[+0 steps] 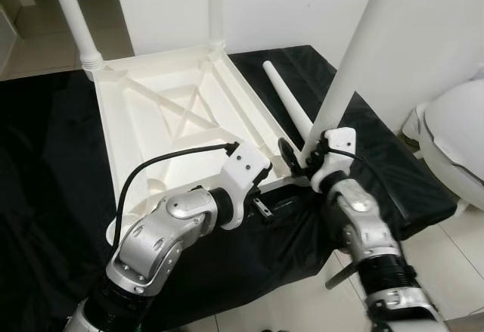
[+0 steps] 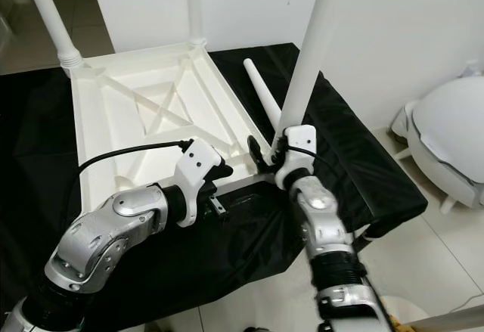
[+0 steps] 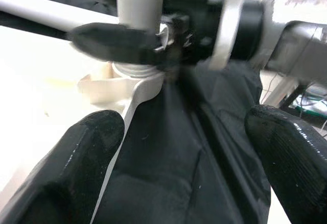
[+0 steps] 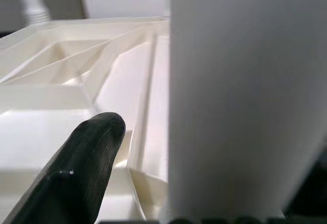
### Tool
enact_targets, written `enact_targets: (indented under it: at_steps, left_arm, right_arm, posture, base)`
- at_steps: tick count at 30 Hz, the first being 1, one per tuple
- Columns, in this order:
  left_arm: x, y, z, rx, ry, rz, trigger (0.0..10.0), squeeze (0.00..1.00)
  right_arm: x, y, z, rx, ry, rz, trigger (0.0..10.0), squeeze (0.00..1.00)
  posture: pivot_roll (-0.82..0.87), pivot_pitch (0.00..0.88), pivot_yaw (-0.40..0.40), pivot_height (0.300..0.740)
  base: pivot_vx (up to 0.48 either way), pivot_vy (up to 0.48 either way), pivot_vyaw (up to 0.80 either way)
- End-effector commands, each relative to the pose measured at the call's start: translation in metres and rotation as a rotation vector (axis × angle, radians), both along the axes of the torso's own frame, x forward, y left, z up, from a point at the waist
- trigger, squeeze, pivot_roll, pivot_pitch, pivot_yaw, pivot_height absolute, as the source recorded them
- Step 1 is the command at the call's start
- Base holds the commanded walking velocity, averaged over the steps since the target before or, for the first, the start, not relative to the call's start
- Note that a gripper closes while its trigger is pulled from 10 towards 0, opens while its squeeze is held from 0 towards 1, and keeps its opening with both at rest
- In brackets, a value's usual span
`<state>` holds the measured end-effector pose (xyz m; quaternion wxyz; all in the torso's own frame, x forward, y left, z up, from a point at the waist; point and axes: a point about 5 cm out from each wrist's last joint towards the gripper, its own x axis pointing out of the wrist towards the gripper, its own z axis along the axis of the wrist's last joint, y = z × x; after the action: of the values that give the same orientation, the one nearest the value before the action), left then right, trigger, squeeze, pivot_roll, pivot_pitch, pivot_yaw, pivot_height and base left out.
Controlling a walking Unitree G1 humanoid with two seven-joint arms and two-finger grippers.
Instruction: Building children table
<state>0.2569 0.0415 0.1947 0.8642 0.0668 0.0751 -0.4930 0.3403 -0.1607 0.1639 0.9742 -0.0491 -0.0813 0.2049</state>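
Left gripper (image 1: 266, 208) held with jaws spread at the near corner of the upturned white tabletop (image 1: 162, 120), right gripper (image 1: 301, 158) open around the upright leg (image 1: 355, 52) at that corner — black cloth (image 1: 45, 158) beneath, loose leg (image 1: 286, 101) laid alongside, two legs (image 1: 74, 16) fitted at the far corners.

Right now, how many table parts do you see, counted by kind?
Upside-down white tabletop: 1
Legs standing in corner sockets: 3, far left, far middle, and the near one between the right gripper's open jaws
Loose leg lying on the black cloth: 1
Total: 5 parts
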Motion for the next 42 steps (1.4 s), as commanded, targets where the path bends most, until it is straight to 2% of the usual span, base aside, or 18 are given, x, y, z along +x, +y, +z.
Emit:
enact_targets:
  at_steps: [1, 10, 14, 31, 32, 33, 34, 35, 36, 42]
  left_arm:
    - [0.001, -0.002, -0.001, 0.01, -0.006, -0.009, 10.0, 0.0]
    - [0.002, -0.002, 0.0, 0.014, -0.009, -0.012, 10.0, 0.0]
    - [0.002, -0.002, 0.0, 0.014, -0.01, -0.013, 10.0, 0.0]
    - [0.001, 0.001, 0.001, 0.018, -0.006, 0.003, 10.0, 0.0]
    - [0.001, 0.002, 0.002, 0.017, -0.006, 0.004, 10.0, 0.0]
    - [0.001, 0.002, 0.002, 0.017, -0.006, 0.004, 10.0, 0.0]
    - [0.001, 0.002, 0.002, 0.017, -0.006, 0.005, 10.0, 0.0]
    - [0.001, 0.002, 0.002, 0.017, -0.006, 0.005, 10.0, 0.0]
    - [0.001, 0.002, 0.002, 0.016, -0.006, 0.006, 10.0, 0.0]
    - [0.001, 0.002, 0.002, 0.015, -0.004, 0.007, 10.0, 0.0]
  right_arm:
    - [-0.002, -0.008, -0.01, -0.032, 0.043, 0.069, 10.0, 0.0]
    - [0.002, -0.031, -0.017, -0.081, 0.084, 0.133, 10.0, 0.0]
    - [0.005, -0.036, -0.017, -0.083, 0.087, 0.138, 10.0, 0.0]
    - [0.016, -0.029, -0.017, -0.08, 0.069, 0.204, 10.0, 0.0]
    - [0.016, -0.028, -0.018, -0.09, 0.07, 0.216, 7.0, 0.0]
    - [0.016, -0.028, -0.018, -0.09, 0.07, 0.216, 7.0, 0.0]
    - [0.015, -0.027, -0.018, -0.095, 0.069, 0.227, 3.6, 0.0]
    - [0.015, -0.027, -0.018, -0.095, 0.069, 0.227, 3.6, 0.0]
    - [0.015, -0.027, -0.019, -0.098, 0.066, 0.24, 0.0, 0.0]
    - [0.014, -0.027, -0.02, -0.102, 0.061, 0.255, 0.0, 0.0]
  posture:
    - [-0.04, 0.052, -0.006, 0.74]
    - [-0.03, 0.048, -0.001, 0.74]
    - [-0.03, 0.051, 0.003, 0.74]
    - [-0.01, 0.077, 0.008, 0.74]
    - [-0.01, 0.078, 0.008, 0.74]
    - [-0.01, 0.078, 0.008, 0.74]
    - [-0.01, 0.078, 0.009, 0.74]
    - [-0.01, 0.078, 0.009, 0.74]
    - [-0.01, 0.081, 0.008, 0.74]
    - [-0.02, 0.084, 0.008, 0.74]
  base:
    - [0.0, 0.0, 0.0]
    - [0.0, 0.0, 0.0]
    - [0.0, 0.0, 0.0]
    - [0.0, 0.0, 0.0]
    - [0.0, 0.0, 0.0]
    - [0.0, 0.0, 0.0]
    - [0.0, 0.0, 0.0]
    - [0.0, 0.0, 0.0]
    - [0.0, 0.0, 0.0]
    - [0.0, 0.0, 0.0]
